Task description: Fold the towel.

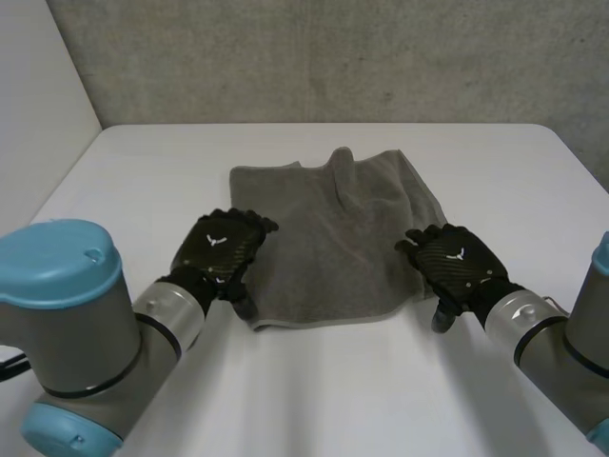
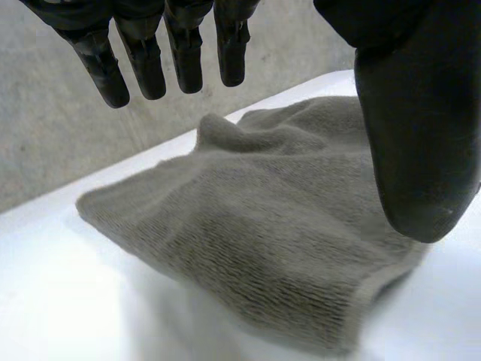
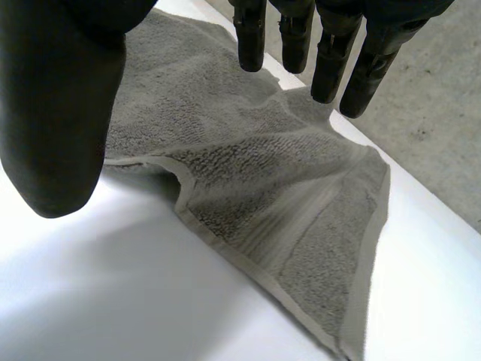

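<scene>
Flanking the towel, both hands open

A grey towel lies rumpled in the middle of the white counter, a small ridge at its far edge. The left hand sits at the towel's near left corner, the right hand at its near right corner. Each hand's fingers are straight and wide of the thumb, holding nothing.

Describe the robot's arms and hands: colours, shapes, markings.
Both arms are thick grey cylinders; the left arm carries a rounded light-blue cap, the right arm a blue edge. The left hand and right hand are black, each with a small white mark on its back.
</scene>
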